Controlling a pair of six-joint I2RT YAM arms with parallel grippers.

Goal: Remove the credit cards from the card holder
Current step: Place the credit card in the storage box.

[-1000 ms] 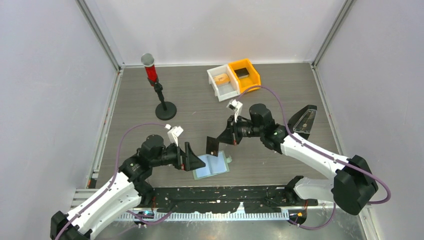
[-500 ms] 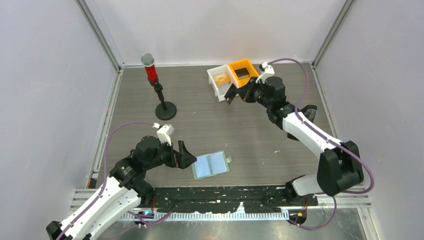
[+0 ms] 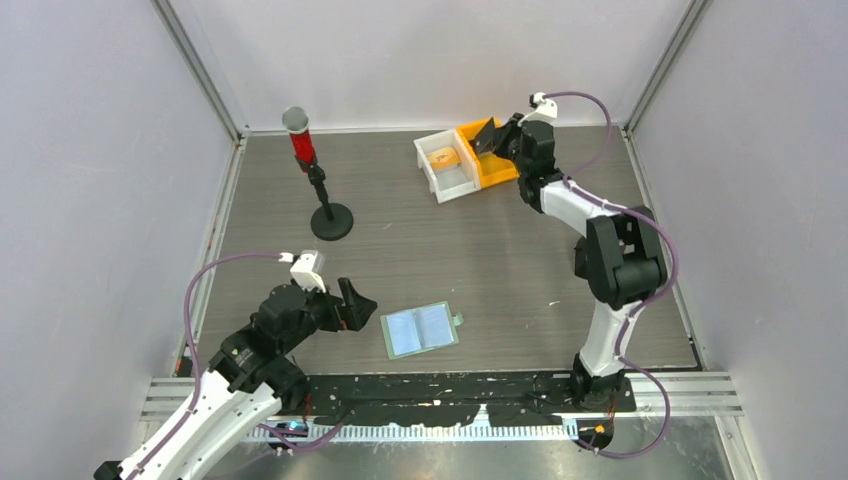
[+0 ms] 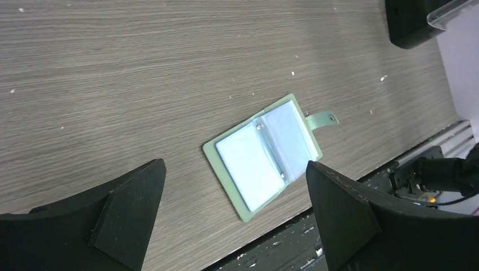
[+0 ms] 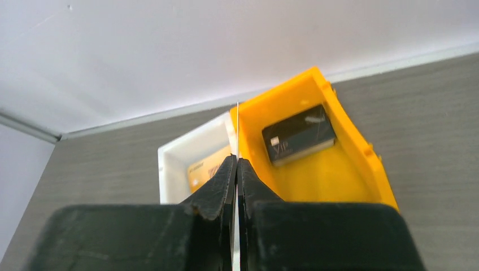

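The pale-green card holder (image 3: 420,328) lies open and flat near the table's front edge. It also shows in the left wrist view (image 4: 262,155), with both its pale blue pockets empty. My left gripper (image 3: 358,308) is open and empty just left of the holder, not touching it. My right gripper (image 3: 488,140) is at the back over the bins, shut on a thin card (image 5: 238,130) seen edge-on above the wall between the bins. A tan-orange card (image 5: 206,166) lies in the white bin (image 3: 432,175).
The orange bin (image 3: 497,172) next to the white one holds a black block (image 5: 298,134). A red-topped stand (image 3: 303,148) on a black base (image 3: 332,220) is at the back left. Walls close off the left, back and right. A black object with a clear part (image 4: 412,22) sits to the right.
My right arm has swung from above the card holder to the back bins, carrying the thin card. My left gripper has drawn back to the left, away from the holder.
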